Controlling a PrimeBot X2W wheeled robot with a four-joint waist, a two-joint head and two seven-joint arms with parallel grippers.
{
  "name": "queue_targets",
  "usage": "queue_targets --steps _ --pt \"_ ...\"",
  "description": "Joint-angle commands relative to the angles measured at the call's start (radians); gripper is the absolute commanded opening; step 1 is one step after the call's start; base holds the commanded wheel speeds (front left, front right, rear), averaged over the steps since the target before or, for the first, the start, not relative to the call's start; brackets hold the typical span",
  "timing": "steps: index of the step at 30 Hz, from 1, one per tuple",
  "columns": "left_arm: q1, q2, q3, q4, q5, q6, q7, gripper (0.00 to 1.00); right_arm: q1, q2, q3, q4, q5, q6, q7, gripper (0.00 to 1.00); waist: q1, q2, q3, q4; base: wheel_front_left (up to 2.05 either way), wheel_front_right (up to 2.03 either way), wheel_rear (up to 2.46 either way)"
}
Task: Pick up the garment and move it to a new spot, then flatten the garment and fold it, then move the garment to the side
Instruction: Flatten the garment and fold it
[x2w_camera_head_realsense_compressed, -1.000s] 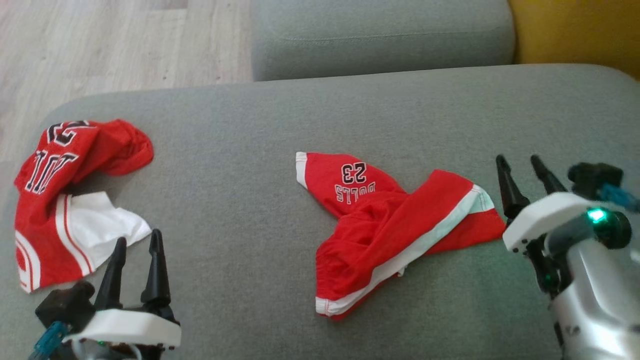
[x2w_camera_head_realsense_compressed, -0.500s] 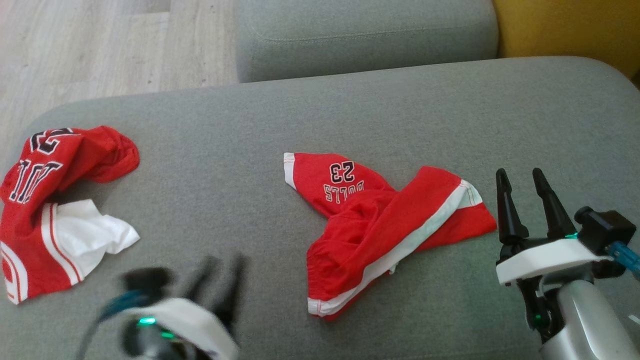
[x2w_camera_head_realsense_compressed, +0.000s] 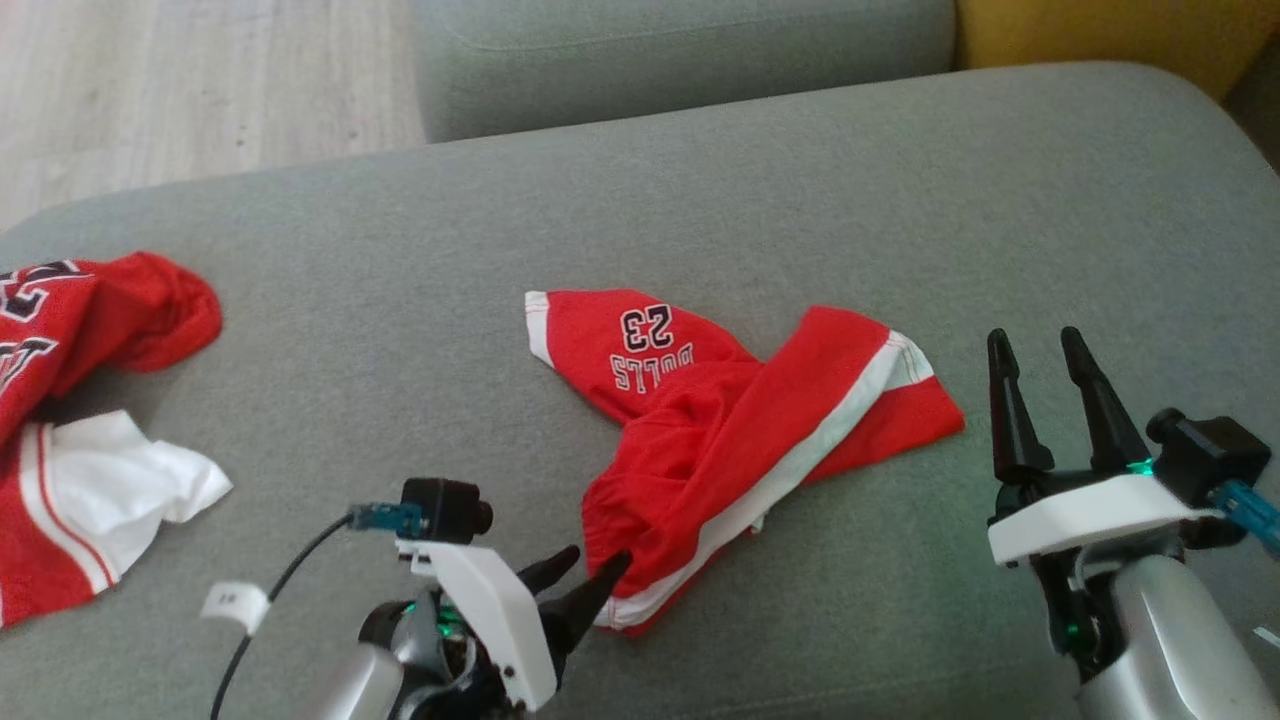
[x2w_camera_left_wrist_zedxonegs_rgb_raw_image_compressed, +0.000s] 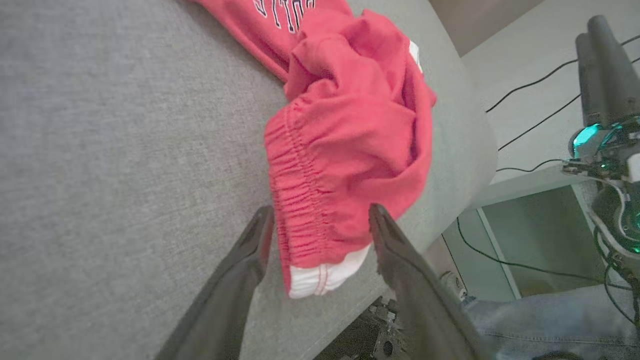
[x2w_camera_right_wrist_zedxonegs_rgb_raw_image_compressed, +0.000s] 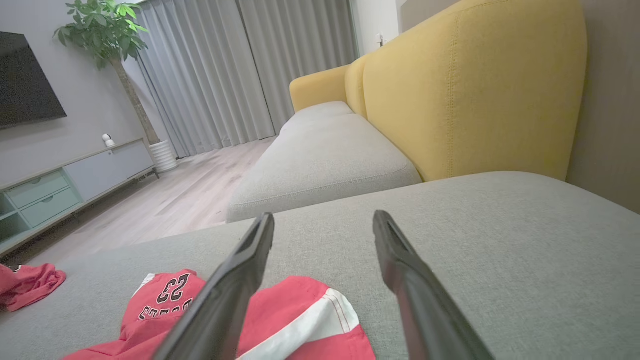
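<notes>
Crumpled red shorts (x2w_camera_head_realsense_compressed: 740, 440) with white side stripes and "BULLS 23" print lie mid-cushion on the grey sofa seat (x2w_camera_head_realsense_compressed: 700, 190). My left gripper (x2w_camera_head_realsense_compressed: 597, 558) is open and points right at the shorts' near corner. In the left wrist view, the gathered waistband and white hem of the shorts (x2w_camera_left_wrist_zedxonegs_rgb_raw_image_compressed: 350, 140) lie between the two fingers of that gripper (x2w_camera_left_wrist_zedxonegs_rgb_raw_image_compressed: 321, 212). My right gripper (x2w_camera_head_realsense_compressed: 1033, 338) stands open and empty just right of the shorts, fingers pointing away from me. In the right wrist view, the shorts (x2w_camera_right_wrist_zedxonegs_rgb_raw_image_compressed: 295, 320) lie below and left of its spread fingers (x2w_camera_right_wrist_zedxonegs_rgb_raw_image_compressed: 324, 216).
A second red garment (x2w_camera_head_realsense_compressed: 90, 320) with a white part (x2w_camera_head_realsense_compressed: 120, 490) lies bunched at the seat's left end. Another grey cushion (x2w_camera_head_realsense_compressed: 680, 50) and a yellow backrest (x2w_camera_right_wrist_zedxonegs_rgb_raw_image_compressed: 475, 90) lie beyond. Wooden floor (x2w_camera_head_realsense_compressed: 150, 90) is at far left. A person's jeans leg (x2w_camera_left_wrist_zedxonegs_rgb_raw_image_compressed: 550, 320) shows beside the seat edge.
My left gripper swung from the lower left across to the shorts' near corner and turned to point right. The right gripper moved slightly. The camera view shifted, sliding everything left.
</notes>
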Motion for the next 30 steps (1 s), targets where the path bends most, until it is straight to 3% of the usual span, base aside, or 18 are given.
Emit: queue_targets --steps 1,7,8,9,10,16,25,30 --pt "-0.07 0.016 0.021 -0.002 -0.014 -0.006 0.001 1.0 -0.039 -0.013 0.023 -0.036 -0.004 -0.001 -0.009 1.0 0.0 0.0 0.012 -0.015 0.0 0.0 0.0" --pt "-0.133 0.046 -0.048 0.098 -0.063 -0.006 -0.017 1.0 -0.049 -0.009 0.019 -0.026 -0.007 -0.001 -0.009 1.0 0.0 0.0 0.024 -0.036 0.0 0.0 0.0" --pt "-0.139 0.047 -0.055 0.106 -0.078 -0.006 -0.028 0.7 -0.05 -0.008 0.018 -0.025 -0.007 -0.001 -0.01 1.0 0.0 0.0 0.024 -0.039 0.0 0.0 0.0" --pt "-0.145 0.05 -0.061 0.111 -0.092 -0.006 -0.041 0.25 -0.05 -0.007 0.017 -0.023 -0.007 -0.001 -0.011 1.0 0.0 0.0 0.024 -0.04 0.0 0.0 0.0" --pt "-0.152 0.053 -0.067 0.117 -0.104 -0.007 -0.053 0.0 -0.049 -0.006 0.016 -0.022 -0.007 -0.001 -0.012 1.0 0.0 0.0 0.024 -0.041 0.0 0.0 0.0" --pt "-0.186 0.111 -0.084 0.111 -0.169 -0.007 -0.101 0.0 -0.045 0.001 0.011 -0.01 -0.008 -0.001 -0.015 1.0 0.0 0.0 0.014 -0.036 0.0 0.0 0.0" --pt "-0.251 0.29 0.001 0.107 -0.343 -0.007 0.001 0.0 -0.048 0.01 0.013 0.002 -0.006 -0.001 -0.016 1.0 0.0 0.0 0.009 -0.031 0.0 0.0 0.0" --pt "-0.277 0.329 0.048 0.184 -0.383 -0.007 0.009 0.0 -0.055 0.015 0.024 0.006 -0.003 -0.001 -0.017 1.0 0.0 0.0 0.011 -0.042 0.0 0.0 0.0"
